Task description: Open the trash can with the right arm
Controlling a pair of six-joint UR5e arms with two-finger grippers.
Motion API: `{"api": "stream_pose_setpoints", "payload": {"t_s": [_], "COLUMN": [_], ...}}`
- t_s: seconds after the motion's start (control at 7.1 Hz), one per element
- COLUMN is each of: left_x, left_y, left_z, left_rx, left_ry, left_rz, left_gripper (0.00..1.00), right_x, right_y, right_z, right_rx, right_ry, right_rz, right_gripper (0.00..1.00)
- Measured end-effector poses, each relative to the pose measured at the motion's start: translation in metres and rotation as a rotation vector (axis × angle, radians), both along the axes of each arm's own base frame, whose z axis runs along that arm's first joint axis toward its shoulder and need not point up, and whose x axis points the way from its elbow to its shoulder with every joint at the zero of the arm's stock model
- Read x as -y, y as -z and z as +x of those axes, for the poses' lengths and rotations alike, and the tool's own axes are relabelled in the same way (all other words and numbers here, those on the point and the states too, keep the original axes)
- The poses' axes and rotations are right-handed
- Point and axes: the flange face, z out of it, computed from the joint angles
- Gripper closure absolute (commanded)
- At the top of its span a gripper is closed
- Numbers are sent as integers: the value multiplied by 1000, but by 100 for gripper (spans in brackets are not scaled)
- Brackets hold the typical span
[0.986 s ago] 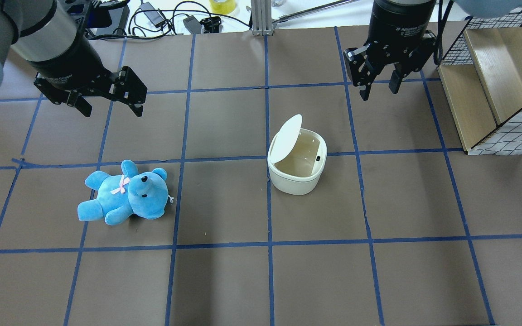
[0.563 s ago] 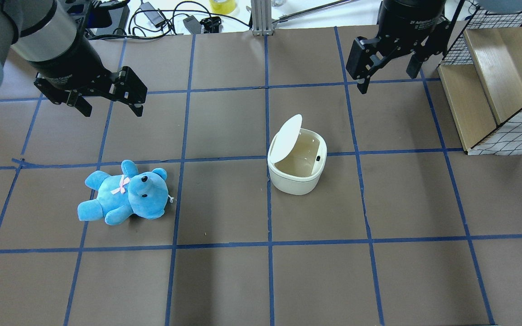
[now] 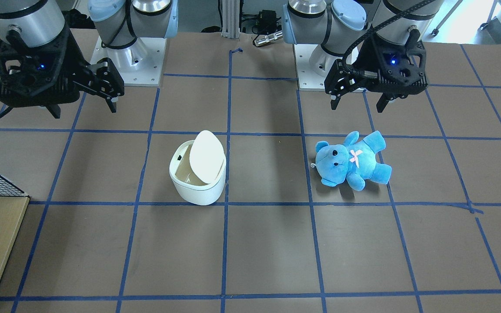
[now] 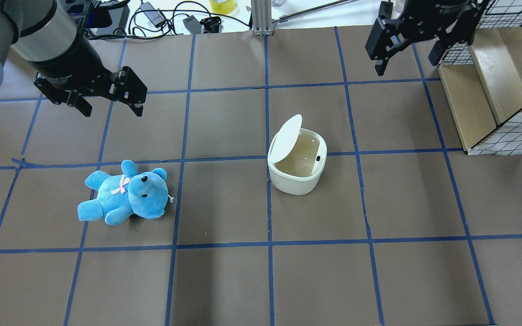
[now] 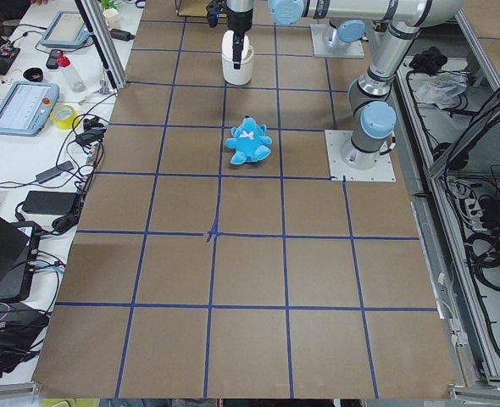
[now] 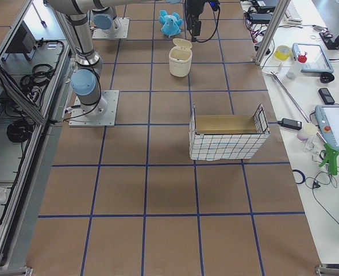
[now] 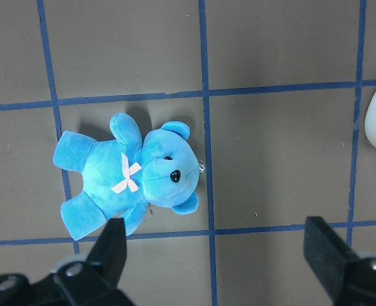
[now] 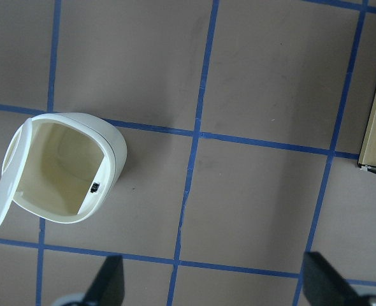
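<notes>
The white trash can (image 4: 296, 179) stands mid-table with its flat lid (image 4: 287, 138) tipped up and open, so the empty inside shows. It also shows in the front view (image 3: 198, 189) and the right wrist view (image 8: 67, 169). My right gripper (image 4: 408, 63) is open and empty. It hangs high at the far right of the table, well clear of the can, and shows on the left of the front view (image 3: 84, 108). My left gripper (image 4: 112, 108) is open and empty above and behind the blue teddy bear (image 4: 125, 192).
A wire-mesh basket with wooden boards (image 4: 492, 86) stands at the right edge, close beside my right gripper. Cables and tape (image 4: 222, 5) lie beyond the far table edge. The teddy (image 7: 134, 175) lies flat to the can's left.
My right gripper has moved away from the trash can, toward the far right corner near the basket. The lid stays open. The left arm and the teddy have not moved.
</notes>
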Motion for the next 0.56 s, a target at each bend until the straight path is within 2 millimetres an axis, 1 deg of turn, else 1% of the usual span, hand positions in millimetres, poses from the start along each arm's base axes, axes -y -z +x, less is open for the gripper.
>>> {"api": "stream_pose_setpoints", "payload": {"t_s": [0.56], "left_x": [0], "left_y": [0], "left_z": [0], "left_rx": [0], "left_ry": [0], "left_rz": [0], "left_gripper": [0], "right_x": [-3], "right_y": [8], "right_z": [3], "right_rx": [51], "right_ry": [23], "right_rz": [-29], "right_gripper": [1]}}
